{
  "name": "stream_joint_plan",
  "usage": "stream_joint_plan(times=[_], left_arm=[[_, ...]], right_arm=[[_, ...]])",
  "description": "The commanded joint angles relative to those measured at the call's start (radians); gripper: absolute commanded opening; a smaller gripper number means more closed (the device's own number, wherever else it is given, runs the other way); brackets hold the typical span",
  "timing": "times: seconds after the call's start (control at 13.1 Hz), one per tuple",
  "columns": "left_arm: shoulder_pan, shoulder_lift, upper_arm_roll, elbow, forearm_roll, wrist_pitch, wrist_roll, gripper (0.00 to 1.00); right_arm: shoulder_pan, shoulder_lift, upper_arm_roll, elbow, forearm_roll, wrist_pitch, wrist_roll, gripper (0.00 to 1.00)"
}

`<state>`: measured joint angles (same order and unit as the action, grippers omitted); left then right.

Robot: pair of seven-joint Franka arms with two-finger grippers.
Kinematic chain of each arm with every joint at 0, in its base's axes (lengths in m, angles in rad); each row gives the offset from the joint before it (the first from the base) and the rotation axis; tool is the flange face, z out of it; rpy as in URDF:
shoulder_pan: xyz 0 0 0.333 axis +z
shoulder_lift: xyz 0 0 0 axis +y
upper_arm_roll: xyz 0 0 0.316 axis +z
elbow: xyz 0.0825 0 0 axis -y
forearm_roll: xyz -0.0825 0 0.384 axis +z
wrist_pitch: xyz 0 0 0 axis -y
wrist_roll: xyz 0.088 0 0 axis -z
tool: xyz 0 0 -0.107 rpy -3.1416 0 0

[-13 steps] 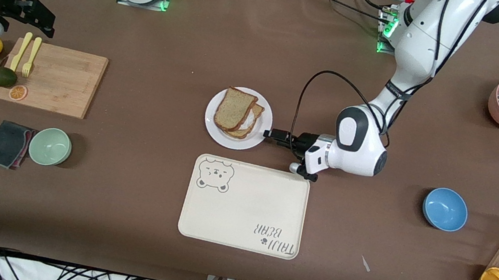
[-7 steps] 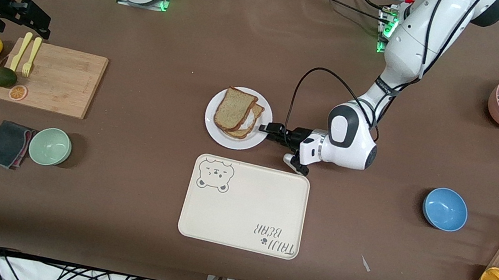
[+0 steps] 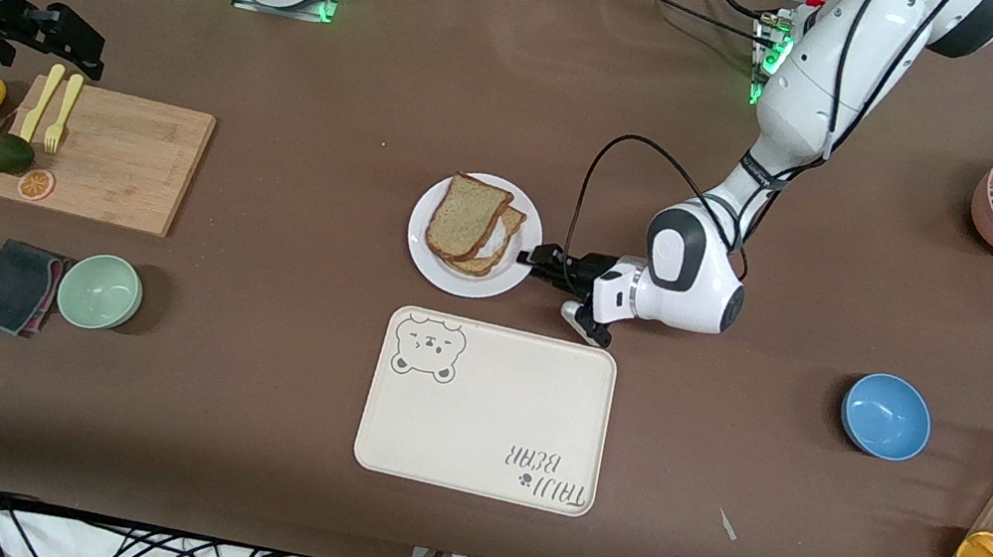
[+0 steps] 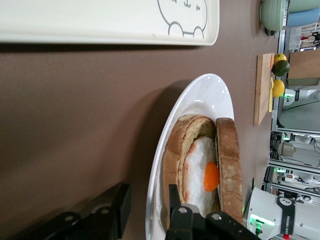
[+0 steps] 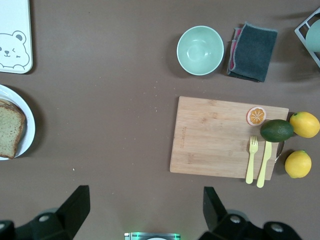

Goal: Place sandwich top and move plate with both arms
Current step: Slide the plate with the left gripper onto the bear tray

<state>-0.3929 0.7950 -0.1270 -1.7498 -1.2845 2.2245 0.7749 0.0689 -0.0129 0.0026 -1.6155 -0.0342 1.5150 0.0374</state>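
Since a second ago the left gripper (image 3: pixel 529 255) has slid in at mid-frame, fingers apart, straddling the plate (image 3: pixel 422 251) rim — sandwich top (image 3: pixel 467 216) already placed — while the right gripper (image 5: pixel 145 210), also spread, waits at upper left.

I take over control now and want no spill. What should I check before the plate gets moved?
1. Sandwich top lies on the egg slice: ok.
2. Left gripper at the plate rim, jaws straddling it: ok.
3. Jaws closed on the rim: not ok, open.
4. Right gripper at the plate: not ok, over the table near the cutting board.
5. Bear tray bare: ok.
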Motion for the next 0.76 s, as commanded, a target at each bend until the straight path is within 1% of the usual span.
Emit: stream_joint_plan(times=[0.0, 0.08, 0.15, 0.23, 0.38, 0.69], left_arm=[[-0.018, 0.0, 0.009, -0.002, -0.047, 0.018, 0.043, 0.21], [-0.018, 0.0, 0.009, -0.004, -0.047, 0.018, 0.043, 0.17], [-0.02, 0.001, 0.009, -0.007, -0.047, 0.018, 0.044, 0.15], [-0.024, 0.001, 0.009, -0.008, -0.047, 0.018, 0.049, 0.09], [-0.023, 0.001, 0.009, -0.007, -0.047, 0.017, 0.05, 0.0], [-0.012, -0.005, 0.009, -0.007, -0.045, 0.006, 0.047, 0.0]], right_arm=[[-0.004, -0.021, -0.001, -0.014, 0.004, -0.004, -0.004, 1.0], [-0.004, -0.021, -0.001, -0.014, 0.002, -0.006, -0.004, 1.0], [-0.004, -0.021, -0.001, -0.014, 0.002, -0.006, -0.004, 1.0], [-0.004, -0.021, -0.001, -0.014, 0.004, -0.006, -0.01, 1.0], [-0.004, -0.021, -0.001, -0.015, 0.002, -0.007, -0.013, 1.0], [-0.004, -0.021, -0.003, -0.015, 0.002, -0.006, -0.013, 1.0]])
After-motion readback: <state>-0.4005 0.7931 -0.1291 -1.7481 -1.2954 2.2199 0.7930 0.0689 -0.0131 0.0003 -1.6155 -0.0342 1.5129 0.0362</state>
